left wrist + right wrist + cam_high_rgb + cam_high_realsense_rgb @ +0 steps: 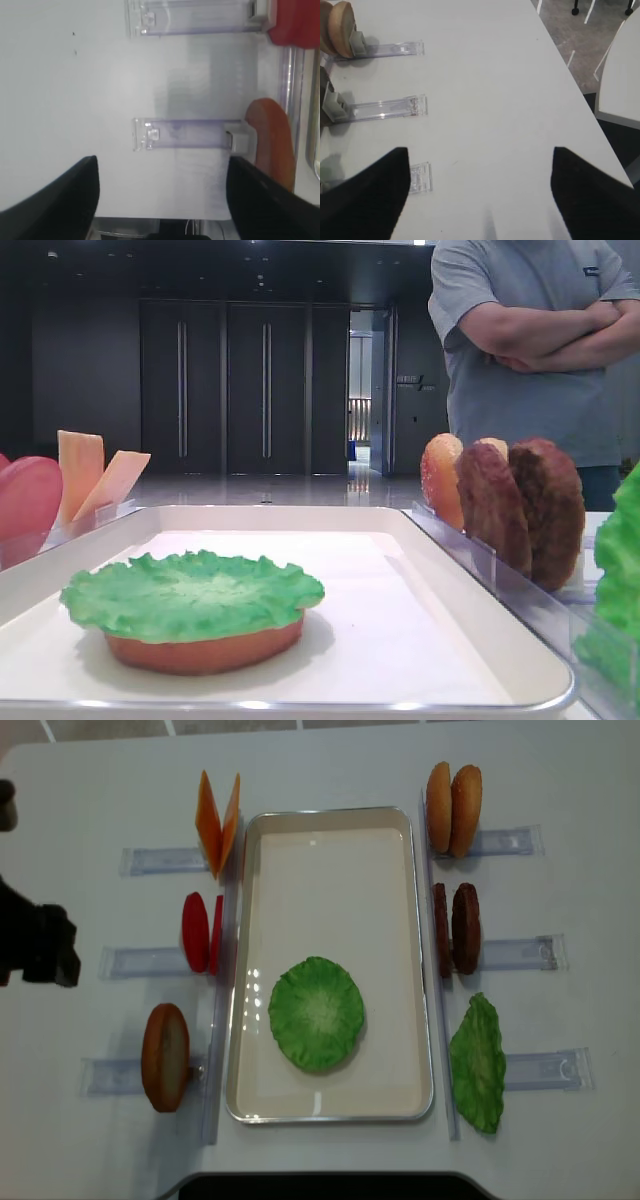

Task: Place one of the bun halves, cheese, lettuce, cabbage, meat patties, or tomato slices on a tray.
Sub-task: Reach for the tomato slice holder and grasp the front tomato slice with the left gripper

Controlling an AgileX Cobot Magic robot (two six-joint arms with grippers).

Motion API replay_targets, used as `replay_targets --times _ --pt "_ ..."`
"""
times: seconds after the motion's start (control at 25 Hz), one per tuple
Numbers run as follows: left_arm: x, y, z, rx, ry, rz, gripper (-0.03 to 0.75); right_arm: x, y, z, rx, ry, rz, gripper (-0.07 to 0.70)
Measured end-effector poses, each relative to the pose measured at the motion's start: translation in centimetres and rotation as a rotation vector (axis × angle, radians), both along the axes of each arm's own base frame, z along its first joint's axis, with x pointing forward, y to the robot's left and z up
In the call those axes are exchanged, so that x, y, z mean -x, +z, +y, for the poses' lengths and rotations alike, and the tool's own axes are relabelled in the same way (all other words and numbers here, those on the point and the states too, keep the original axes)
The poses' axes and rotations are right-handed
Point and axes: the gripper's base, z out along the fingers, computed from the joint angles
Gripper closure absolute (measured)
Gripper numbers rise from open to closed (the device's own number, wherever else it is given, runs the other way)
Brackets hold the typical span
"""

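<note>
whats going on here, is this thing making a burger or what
Pretty much. A two-armed robot is stacking a toy burger on the white tray. So far a flat bun half lies there with a lettuce leaf on top. Both grippers are open and holding nothing: the left gripper hangs over the table near the holders on the left, the right gripper over the right side. Cheese slices, tomato slices, meat patties and more buns wait upright in clear holders beside the tray.

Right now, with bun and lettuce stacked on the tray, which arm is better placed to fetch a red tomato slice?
Left. The flat red tomato slices stand in a holder left of the white rimmed tray, and the open left gripper hovers over that side's holders. The right gripper faces the opposite side.
</note>
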Motion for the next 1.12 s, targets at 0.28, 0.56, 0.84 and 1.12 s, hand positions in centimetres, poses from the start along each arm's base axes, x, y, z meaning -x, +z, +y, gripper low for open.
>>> replay_targets --times 0.28,0.56,0.84,1.12 --pt "-5.2 1.3 0.0 -0.036 -0.005 -0.020 0.115 0.0 0.0 0.0 0.000 0.000 0.000 0.090" --pt "-7.8 0.5 -0.1 -0.045 -0.010 -0.010 0.115 0.0 0.0 0.0 0.000 0.000 0.000 0.091" --pt "-8.5 -0.3 0.0 -0.056 -0.029 0.000 0.129 0.0 0.0 0.0 0.000 0.000 0.000 0.091" --pt "-9.1 -0.5 0.0 -0.068 -0.041 -0.031 0.174 0.0 0.0 0.0 0.000 0.000 0.000 0.091"
